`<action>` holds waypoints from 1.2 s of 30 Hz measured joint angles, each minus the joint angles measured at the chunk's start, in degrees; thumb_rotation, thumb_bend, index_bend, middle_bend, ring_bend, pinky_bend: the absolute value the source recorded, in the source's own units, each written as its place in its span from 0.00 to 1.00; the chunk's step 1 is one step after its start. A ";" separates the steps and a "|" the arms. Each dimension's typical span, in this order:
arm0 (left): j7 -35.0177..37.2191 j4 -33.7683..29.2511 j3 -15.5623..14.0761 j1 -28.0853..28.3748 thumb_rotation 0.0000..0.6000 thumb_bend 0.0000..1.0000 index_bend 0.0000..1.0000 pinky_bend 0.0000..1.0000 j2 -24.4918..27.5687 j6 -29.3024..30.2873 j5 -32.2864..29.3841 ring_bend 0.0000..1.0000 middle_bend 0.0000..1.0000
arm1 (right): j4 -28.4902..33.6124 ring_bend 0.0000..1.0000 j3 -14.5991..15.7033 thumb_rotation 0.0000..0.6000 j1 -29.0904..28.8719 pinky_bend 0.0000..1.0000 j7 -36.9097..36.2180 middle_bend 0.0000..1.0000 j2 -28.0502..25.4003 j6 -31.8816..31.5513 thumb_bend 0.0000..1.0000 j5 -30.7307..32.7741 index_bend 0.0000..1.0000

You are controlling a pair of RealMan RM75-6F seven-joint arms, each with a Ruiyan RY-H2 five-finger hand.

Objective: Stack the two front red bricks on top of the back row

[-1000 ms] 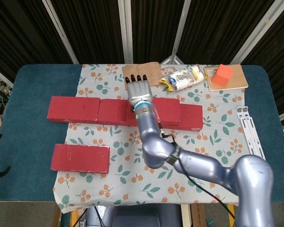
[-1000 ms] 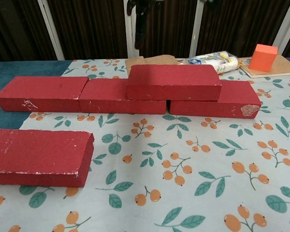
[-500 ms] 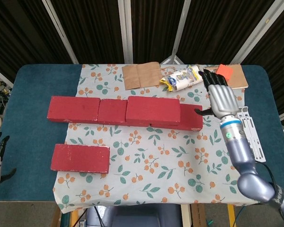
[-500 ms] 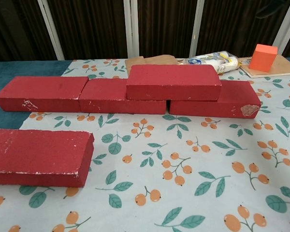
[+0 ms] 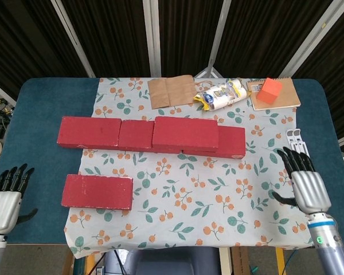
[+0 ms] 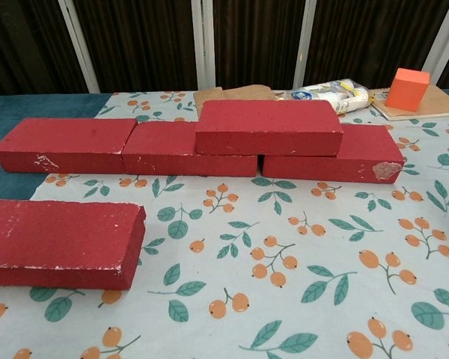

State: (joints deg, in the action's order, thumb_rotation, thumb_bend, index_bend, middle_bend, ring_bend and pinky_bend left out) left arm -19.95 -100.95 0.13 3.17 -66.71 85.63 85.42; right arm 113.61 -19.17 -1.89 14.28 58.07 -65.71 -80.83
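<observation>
One stacked brick (image 5: 185,133) lies on the far row (image 5: 120,134); the front brick (image 5: 97,191) sits alone, near left. The left hand (image 5: 4,200) and right hand (image 5: 307,186) hover spread and empty at the table's near corners.

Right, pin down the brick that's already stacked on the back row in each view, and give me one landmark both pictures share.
Head view: the stacked brick sits centre frame, right of the row's middle, bridging two lower bricks.
Chest view: the stacked brick is upper centre, its long front face toward the camera, over the same seam.
Shared landmark: the orange block on the notebook, behind and right of the brick in both.
</observation>
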 measured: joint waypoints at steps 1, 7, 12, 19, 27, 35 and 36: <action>0.64 -0.19 -0.07 0.27 1.00 0.04 0.01 0.07 -0.19 -0.69 -0.04 0.00 0.00 | -0.82 0.00 1.73 1.00 1.13 0.00 -0.96 0.00 0.48 -2.02 0.21 -1.58 0.00; 2.71 -0.27 -0.13 1.31 1.00 0.02 0.02 0.10 -2.68 -2.16 0.72 0.00 0.00 | -5.69 0.00 6.28 1.00 4.33 0.00 -3.44 0.00 3.51 -9.82 0.21 -5.05 0.00; 1.97 -0.77 0.16 2.13 1.00 0.00 0.00 0.06 -6.05 -3.53 -0.22 0.00 0.00 | -7.88 0.00 7.96 1.00 5.26 0.00 -3.92 0.00 5.05 -13.71 0.21 -5.97 0.00; -1.99 -11.59 0.25 6.66 1.00 0.00 0.00 0.01 0.83 -14.63 -7.37 0.00 0.00 | -8.01 0.00 9.57 1.00 4.70 0.00 -6.66 0.00 4.06 -13.66 0.21 -5.42 0.00; -11.48 -20.72 2.46 15.97 1.00 0.00 0.00 0.00 7.70 -24.57 -22.94 0.00 0.00 | -5.97 0.00 10.51 1.00 3.97 0.00 -5.10 0.00 2.73 -12.16 0.21 -0.72 0.00; -21.05 -21.96 4.59 26.80 1.00 0.00 0.00 0.00 7.79 -28.08 -39.83 0.00 0.00 | -3.47 0.00 11.17 1.00 2.98 0.00 -0.65 0.00 2.78 -12.51 0.21 3.58 0.00; -21.84 -21.78 4.69 28.05 1.00 0.00 0.00 0.00 7.33 -28.23 -41.52 0.00 0.00 | -3.35 0.00 11.30 1.00 2.90 0.00 -0.63 0.00 2.79 -12.61 0.21 3.70 0.00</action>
State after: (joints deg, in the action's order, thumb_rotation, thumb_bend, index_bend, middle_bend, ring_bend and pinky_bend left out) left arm -41.79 -122.73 4.81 31.22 -59.38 57.40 43.91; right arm 110.27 -7.87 1.01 13.65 60.86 -78.32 -77.13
